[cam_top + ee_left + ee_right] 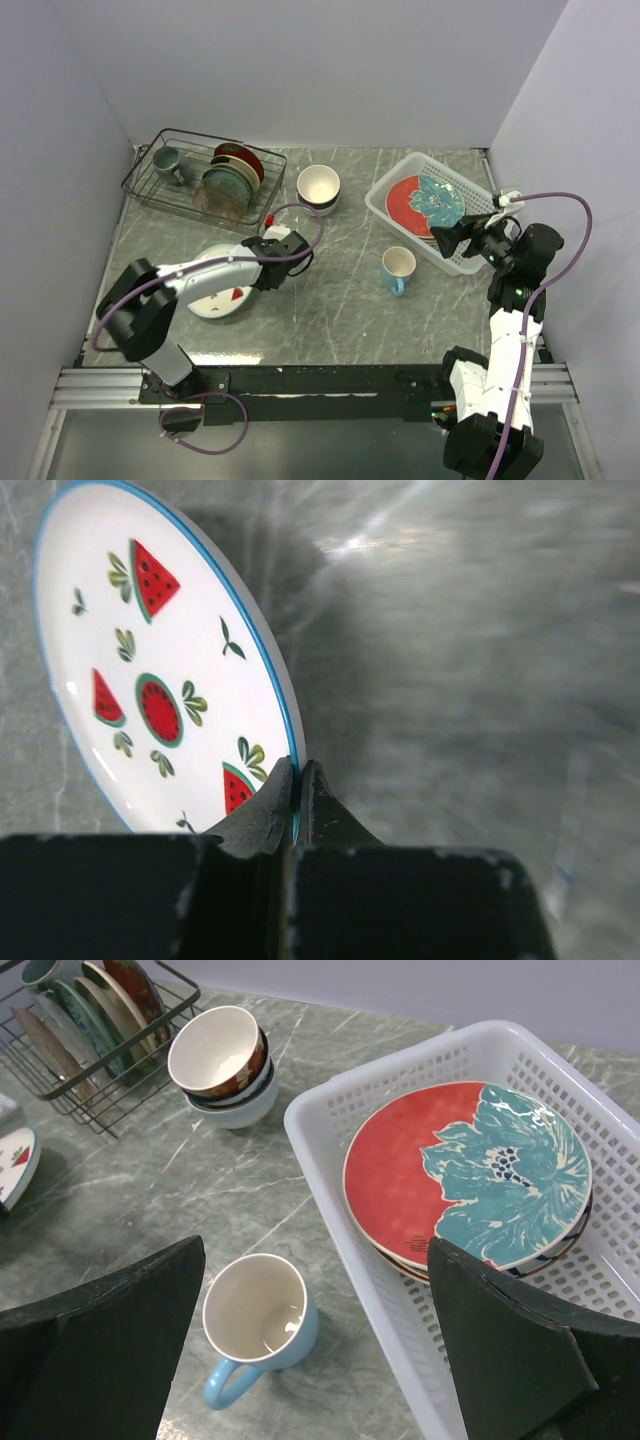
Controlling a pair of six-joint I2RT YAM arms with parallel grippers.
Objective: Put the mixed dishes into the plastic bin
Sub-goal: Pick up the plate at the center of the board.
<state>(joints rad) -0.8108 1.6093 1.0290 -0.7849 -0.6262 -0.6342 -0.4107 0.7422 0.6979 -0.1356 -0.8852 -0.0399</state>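
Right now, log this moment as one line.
left gripper: shut on watermelon plate rim | right gripper: open, near bin | bin: red plate on top | mug, bowls: on table

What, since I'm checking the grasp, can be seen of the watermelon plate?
The watermelon plate is round, glossy white and ceramic-looking, with a thin blue rim and red watermelon slices with green leaves. On the left of the table, its rim is pinched between the shut jaws of the left gripper.
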